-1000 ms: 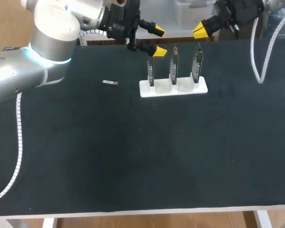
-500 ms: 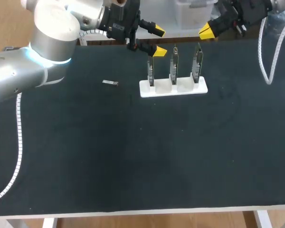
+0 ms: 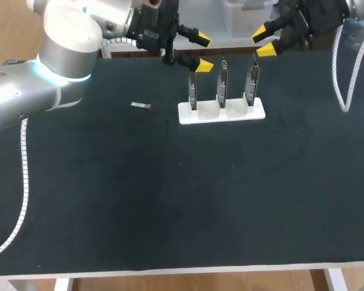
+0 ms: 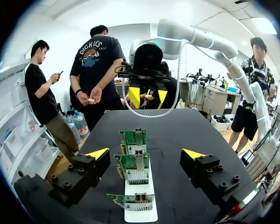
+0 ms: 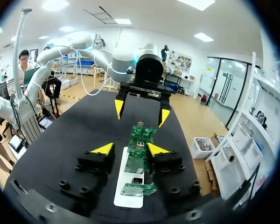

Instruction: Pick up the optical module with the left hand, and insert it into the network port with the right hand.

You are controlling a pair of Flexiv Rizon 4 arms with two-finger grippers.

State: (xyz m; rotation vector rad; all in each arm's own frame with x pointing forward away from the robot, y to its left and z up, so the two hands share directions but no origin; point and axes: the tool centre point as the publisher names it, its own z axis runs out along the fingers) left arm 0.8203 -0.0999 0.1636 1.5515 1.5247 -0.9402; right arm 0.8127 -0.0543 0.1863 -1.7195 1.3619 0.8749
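Observation:
The optical module [image 3: 141, 106], a small silver piece, lies on the black table left of the white stand [image 3: 221, 112]. The stand holds three upright green network cards [image 3: 222, 85]. My left gripper [image 3: 201, 53] hovers open above the stand's left end, with nothing in it. My right gripper [image 3: 264, 41] hangs open and empty above the stand's right end at the table's far edge. In the left wrist view the cards [image 4: 136, 165] stand ahead of the open left gripper [image 4: 146, 156], with the right gripper [image 4: 147, 97] facing it. In the right wrist view the cards [image 5: 140, 137] lie ahead of the open right gripper [image 5: 129, 149]. The module is hidden in both wrist views.
A white cable [image 3: 340, 79] loops down from my right arm over the table's far right. Another cable [image 3: 21, 182] hangs along my left arm at the left side. The dark table [image 3: 182, 200] stretches toward its front edge.
My right gripper has opened from shut, its yellow tips now apart, and it drifted slightly right. The left arm and the module have not moved.

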